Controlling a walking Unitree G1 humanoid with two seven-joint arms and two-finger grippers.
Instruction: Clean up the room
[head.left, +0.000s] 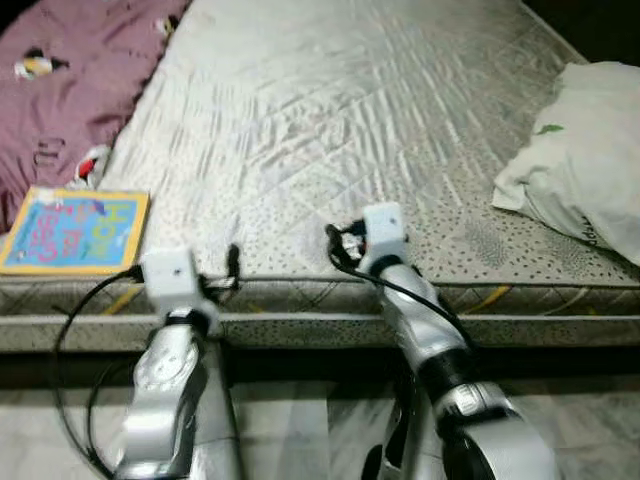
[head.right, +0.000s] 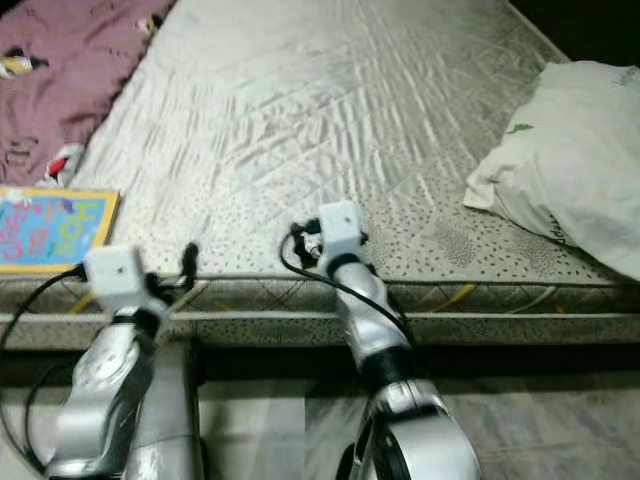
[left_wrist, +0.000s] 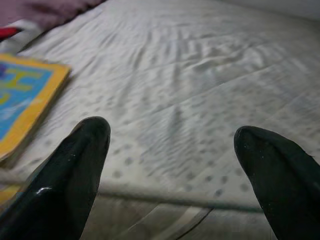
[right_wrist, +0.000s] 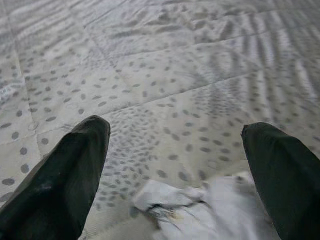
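We see one flat yellow-bordered blue picture book (head.left: 75, 232) at ten o'clock on the quilted grey mattress (head.left: 330, 130), long axis sideways; left gripper (left_wrist: 172, 150) and right gripper (right_wrist: 175, 150) both released.

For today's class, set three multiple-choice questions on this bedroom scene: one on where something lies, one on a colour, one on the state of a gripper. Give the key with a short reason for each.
1. Where does the book lie on the mattress?
A. at the near edge, on the robot's left
B. in the middle
C. under the pillow

2. What colour is the blanket at the far left?
A. green
B. mauve
C. black

3. How do the fingers of the left gripper stand?
A. shut on the book
B. shut on nothing
C. open, holding nothing

Key: 1 A, the book sits at the front left corner, beside the left arm. 2 B, the cloth is plainly mauve. 3 C, the left wrist view shows both fingers wide apart over bare mattress.
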